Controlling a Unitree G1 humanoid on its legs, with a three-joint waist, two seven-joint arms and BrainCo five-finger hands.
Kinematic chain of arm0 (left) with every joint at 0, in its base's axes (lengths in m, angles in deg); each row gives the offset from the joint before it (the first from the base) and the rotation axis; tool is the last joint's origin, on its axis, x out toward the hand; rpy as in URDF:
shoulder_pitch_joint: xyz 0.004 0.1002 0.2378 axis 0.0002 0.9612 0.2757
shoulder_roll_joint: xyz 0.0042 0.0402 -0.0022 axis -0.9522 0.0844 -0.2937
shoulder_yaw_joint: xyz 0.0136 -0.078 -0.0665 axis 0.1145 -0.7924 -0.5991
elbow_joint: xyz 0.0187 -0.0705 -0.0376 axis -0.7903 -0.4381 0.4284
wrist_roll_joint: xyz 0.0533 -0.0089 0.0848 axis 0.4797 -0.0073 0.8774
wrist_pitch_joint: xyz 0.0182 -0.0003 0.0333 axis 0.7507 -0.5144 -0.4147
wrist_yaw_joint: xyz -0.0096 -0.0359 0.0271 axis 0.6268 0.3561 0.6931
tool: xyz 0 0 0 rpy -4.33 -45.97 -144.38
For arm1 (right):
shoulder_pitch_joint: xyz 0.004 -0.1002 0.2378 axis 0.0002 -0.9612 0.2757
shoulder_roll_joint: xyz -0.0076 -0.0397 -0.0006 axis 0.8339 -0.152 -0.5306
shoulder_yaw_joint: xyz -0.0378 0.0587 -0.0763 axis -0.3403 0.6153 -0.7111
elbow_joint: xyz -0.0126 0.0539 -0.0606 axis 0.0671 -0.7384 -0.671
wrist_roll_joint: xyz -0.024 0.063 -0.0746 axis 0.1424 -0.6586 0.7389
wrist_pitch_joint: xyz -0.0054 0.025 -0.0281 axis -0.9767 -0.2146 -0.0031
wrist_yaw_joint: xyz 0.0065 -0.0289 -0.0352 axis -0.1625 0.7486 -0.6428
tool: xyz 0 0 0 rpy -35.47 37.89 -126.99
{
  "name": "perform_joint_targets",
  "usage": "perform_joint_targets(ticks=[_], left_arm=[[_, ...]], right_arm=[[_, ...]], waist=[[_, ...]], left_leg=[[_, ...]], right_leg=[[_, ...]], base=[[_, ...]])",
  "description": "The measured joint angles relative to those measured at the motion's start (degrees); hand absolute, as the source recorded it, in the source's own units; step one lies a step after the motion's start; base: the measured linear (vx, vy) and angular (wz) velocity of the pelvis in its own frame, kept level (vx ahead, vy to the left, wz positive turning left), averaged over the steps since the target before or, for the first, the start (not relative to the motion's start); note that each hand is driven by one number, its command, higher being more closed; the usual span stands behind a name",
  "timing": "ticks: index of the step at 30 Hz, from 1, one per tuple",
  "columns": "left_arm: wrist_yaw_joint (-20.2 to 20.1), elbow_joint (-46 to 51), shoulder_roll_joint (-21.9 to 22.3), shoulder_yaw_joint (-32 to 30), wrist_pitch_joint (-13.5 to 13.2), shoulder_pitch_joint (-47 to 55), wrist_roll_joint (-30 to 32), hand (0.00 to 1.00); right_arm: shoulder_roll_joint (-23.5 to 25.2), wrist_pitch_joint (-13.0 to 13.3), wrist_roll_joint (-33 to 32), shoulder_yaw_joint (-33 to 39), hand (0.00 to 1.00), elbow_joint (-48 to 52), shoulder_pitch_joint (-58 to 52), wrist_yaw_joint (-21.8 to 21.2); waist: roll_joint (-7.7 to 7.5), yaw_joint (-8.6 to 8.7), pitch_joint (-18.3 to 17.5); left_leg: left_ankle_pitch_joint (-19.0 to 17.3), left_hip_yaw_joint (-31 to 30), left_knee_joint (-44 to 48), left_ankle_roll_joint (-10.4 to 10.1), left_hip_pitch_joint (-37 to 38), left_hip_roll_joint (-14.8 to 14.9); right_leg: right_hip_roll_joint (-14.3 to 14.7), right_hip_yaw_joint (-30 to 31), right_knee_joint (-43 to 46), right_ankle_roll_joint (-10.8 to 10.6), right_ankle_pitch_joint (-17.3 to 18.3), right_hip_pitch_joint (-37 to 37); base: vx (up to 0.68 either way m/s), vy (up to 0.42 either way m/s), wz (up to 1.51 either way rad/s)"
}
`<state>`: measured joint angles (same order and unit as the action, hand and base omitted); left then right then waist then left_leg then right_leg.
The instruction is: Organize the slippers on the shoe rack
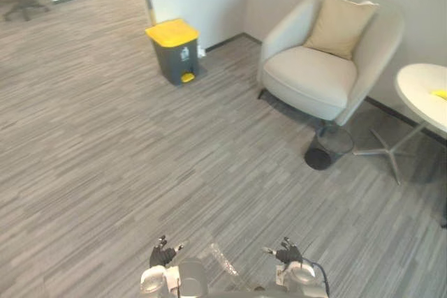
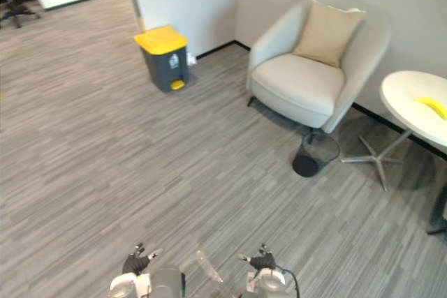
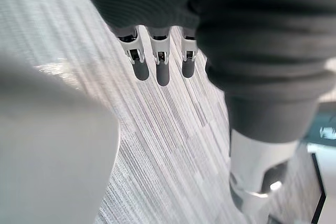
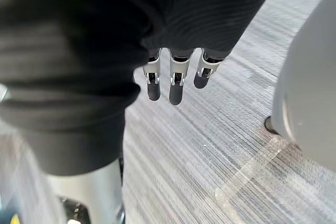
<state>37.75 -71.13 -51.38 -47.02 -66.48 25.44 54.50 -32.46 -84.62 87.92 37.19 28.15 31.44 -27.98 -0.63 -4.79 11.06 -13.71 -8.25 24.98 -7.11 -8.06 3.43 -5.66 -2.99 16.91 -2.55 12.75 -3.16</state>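
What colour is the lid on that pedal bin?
The lid is yellow; best in the left eye view.

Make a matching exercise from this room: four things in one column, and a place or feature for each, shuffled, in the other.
Things:
1. bin
2. cushion
3. wastebasket
4. banana

Places or features:
A. on the round table
B. on the floor beside the armchair
C. has a yellow lid
D. propped against the armchair's back

Pairs: 1-C, 2-D, 3-B, 4-A.
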Motion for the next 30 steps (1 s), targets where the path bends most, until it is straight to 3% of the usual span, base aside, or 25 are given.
perform_joint_targets(ticks=[4,8,10,11,12,14,15,16,17,18,20,23,26,30], left_arm=[[0.5,-1.9,-0.2,-1.8,-0.6,-0.1,0.0,0.0],[0.5,-3.4,-0.8,-1.7,-0.7,-0.4,0.1,0.0],[0.5,-4.9,-0.8,-1.7,-0.6,-1.3,0.1,0.0],[0.5,-5.4,-0.6,-1.7,-0.7,-1.6,0.1,0.0],[0.4,-5.7,-0.1,-1.7,-0.6,-1.7,0.1,0.0],[0.4,-5.7,0.2,-1.7,-0.6,-1.7,0.1,0.0],[0.5,-5.6,0.3,-1.6,-0.7,-1.3,0.0,0.0],[0.6,-5.5,0.3,-1.5,-0.7,-1.1,0.0,0.0],[0.6,-5.5,0.2,-1.3,-0.7,-1.0,0.0,0.0],[0.7,-5.7,0.0,-0.8,-0.8,-1.0,0.0,0.0],[0.6,-7.2,0.9,-0.3,-0.7,-0.9,0.0,0.0],[0.6,-8.0,0.3,1.1,-0.7,-1.4,0.0,0.0],[0.6,-9.0,-0.2,1.3,-0.7,-2.0,0.0,0.0],[0.7,-9.9,-0.5,1.3,-0.7,-2.2,0.1,0.0]], right_arm=[[0.3,-0.4,0.1,0.4,0.0,-0.7,-0.5,0.1],[0.4,-0.5,0.2,0.6,0.0,-0.8,-1.4,0.0],[0.4,-0.4,0.6,1.0,0.0,-0.7,-1.4,0.0],[0.4,-0.4,0.7,1.0,0.0,-0.7,-1.2,0.0],[0.4,-0.2,1.0,1.0,0.0,-0.5,-1.0,0.0],[0.2,0.1,1.1,1.0,0.0,-0.4,-1.0,0.0],[-0.1,0.5,1.2,1.0,0.0,-0.4,-0.8,-0.1],[-0.1,0.7,1.2,1.4,0.0,-0.6,-0.7,-0.1],[-0.1,0.7,1.2,1.7,0.0,-1.0,-0.8,-0.1],[-0.1,0.7,1.2,2.5,0.0,-1.5,-0.9,-0.1],[-2.0,0.9,1.3,3.8,0.0,-3.4,0.0,0.0],[-3.1,0.7,1.2,5.4,0.0,-5.6,1.1,0.1],[-3.7,0.7,1.2,6.7,0.0,-6.0,0.6,0.3],[-4.7,0.6,1.1,7.9,0.0,-7.4,-0.4,0.7]], waist=[[-1.2,-0.98,-0.8],[-1.88,-0.98,-1.4],[-1.48,-0.99,-1.3],[-1.09,-0.99,-1.2],[-0.13,-0.98,-0.8],[0.29,-0.97,-0.6],[1.01,-0.98,-0.3],[0.92,-0.96,-0.3],[0.54,-0.87,-0.5],[-0.21,-0.95,-0.9],[2.46,-0.62,-2.2],[2.51,-0.72,-2.2],[1.95,-0.63,-1.9],[1.78,-0.03,-2.2]], left_leg=[[-2.0,8.0,0.9,3.1,3.0,0.1],[-2.1,13.0,-1.1,3.3,5.2,-0.1],[-2.1,15.5,-1.5,3.3,6.2,0.9],[-2.1,17.1,-2.2,3.4,7.0,1.6],[-2.0,19.8,-3.4,3.6,8.6,3.2],[-1.6,22.1,-5.1,4.3,10.1,3.8],[-1.3,24.7,-6.4,4.5,11.1,4.4],[-1.2,26.0,-6.8,4.3,12.5,4.4],[-1.3,26.7,-7.0,4.0,13.4,4.0],[-1.6,26.5,-7.2,3.4,14.3,3.0],[-1.2,21.2,-11.0,4.2,14.2,1.9],[0.8,20.1,-14.8,4.3,14.4,2.1],[1.4,20.0,-16.1,3.6,16.3,2.5],[1.5,20.2,-17.0,3.4,17.2,2.5]], right_leg=[[-1.7,5.7,-1.1,-0.9,-3.2,0.1],[-2.4,8.4,-2.1,-2.3,-5.2,1.5],[-2.3,7.2,-1.6,-2.7,-6.2,2.9],[-2.2,4.7,-0.4,-2.8,-6.7,4.1],[-2.7,-3.3,1.6,-1.9,-7.6,5.2],[-3.8,-11.1,2.0,-0.8,-7.7,5.3],[-5.9,-18.4,4.5,1.7,-5.3,5.4],[-8.1,-24.0,9.4,2.8,-2.4,5.2],[-9.1,-26.3,10.0,2.5,-1.5,4.6],[-8.2,-26.3,7.3,1.3,-0.3,4.0],[-3.7,-23.8,0.6,2.2,-3.9,3.7],[0.9,-20.6,-7.6,3.0,-8.3,3.4],[3.2,-19.2,-12.3,3.6,-10.7,1.0],[4.3,-18.3,-16.2,3.9,-13.0,-0.9]], base=[[0.15,0.278,-0.79],[0.07,0.136,-0.76],[0.03,0.028,-0.78],[-0.01,-0.035,-1.01],[-0.04,-0.067,-0.94],[-0.07,-0.091,-0.74],[-0.12,-0.129,-0.69],[-0.12,-0.138,-0.67],[-0.05,-0.107,-0.58],[-0.03,-0.057,-0.6],[-0.03,0.004,-0.74],[-0.02,-0.003,-0.78],[0.02,-0.021,-0.4],[0.06,0.026,-0.07]])
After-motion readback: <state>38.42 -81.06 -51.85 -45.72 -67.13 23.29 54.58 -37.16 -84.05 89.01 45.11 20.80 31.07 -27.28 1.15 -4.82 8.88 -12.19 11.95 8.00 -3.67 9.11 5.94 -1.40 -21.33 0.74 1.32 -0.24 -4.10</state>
